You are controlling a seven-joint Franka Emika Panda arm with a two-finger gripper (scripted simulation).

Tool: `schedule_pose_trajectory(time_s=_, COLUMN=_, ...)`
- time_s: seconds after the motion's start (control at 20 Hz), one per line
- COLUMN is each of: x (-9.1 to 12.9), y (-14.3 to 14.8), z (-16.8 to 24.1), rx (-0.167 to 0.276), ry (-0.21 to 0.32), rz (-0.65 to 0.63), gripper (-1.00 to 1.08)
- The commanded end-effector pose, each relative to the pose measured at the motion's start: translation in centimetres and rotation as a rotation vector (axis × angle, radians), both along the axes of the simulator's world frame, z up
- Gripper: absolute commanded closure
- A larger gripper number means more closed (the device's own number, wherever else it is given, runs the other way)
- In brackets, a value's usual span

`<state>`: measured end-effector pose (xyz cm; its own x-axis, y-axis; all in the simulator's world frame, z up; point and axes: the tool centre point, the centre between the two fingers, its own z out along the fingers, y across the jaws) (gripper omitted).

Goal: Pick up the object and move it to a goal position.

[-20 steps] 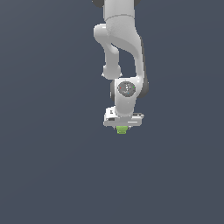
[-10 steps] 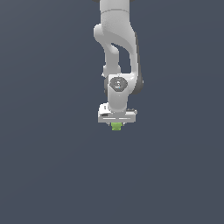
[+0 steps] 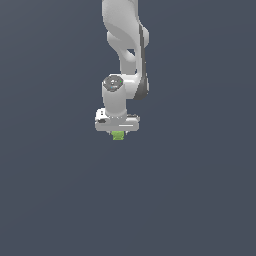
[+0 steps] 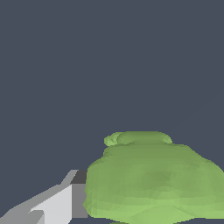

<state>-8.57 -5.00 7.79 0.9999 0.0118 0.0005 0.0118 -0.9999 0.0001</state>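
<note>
The object is a tiny lime-green rounded lump [image 3: 118, 135]. In the exterior view it sits right under the white gripper [image 3: 118, 134], much narrower than the hand, and only its lower part shows. The gripper hangs straight down from the white arm and is shut on the lump, held up in the air. In the wrist view the lump [image 4: 153, 179] fills the near foreground, with one light grey finger [image 4: 61, 201] pressed against its side. The other finger is out of the picture.
A plain dark grey-blue background surrounds the arm [image 3: 125, 50] in both views. No other object, container or edge shows.
The arm has carried the lump upward and toward the exterior view's left over the last second. The grip on the lump has stayed the same.
</note>
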Motion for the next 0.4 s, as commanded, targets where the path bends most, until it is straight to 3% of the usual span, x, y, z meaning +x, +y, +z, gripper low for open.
schedule_pose_trajectory(time_s=0.0, x=-0.7, y=-1.4, z=0.5, rx=0.0, ry=0.0, rz=0.001, gripper=1.08)
schedule_pose_trajectory(time_s=0.35, x=-1.3, y=-2.9, z=1.0, rx=0.0, ry=0.0, rz=0.001, gripper=1.08)
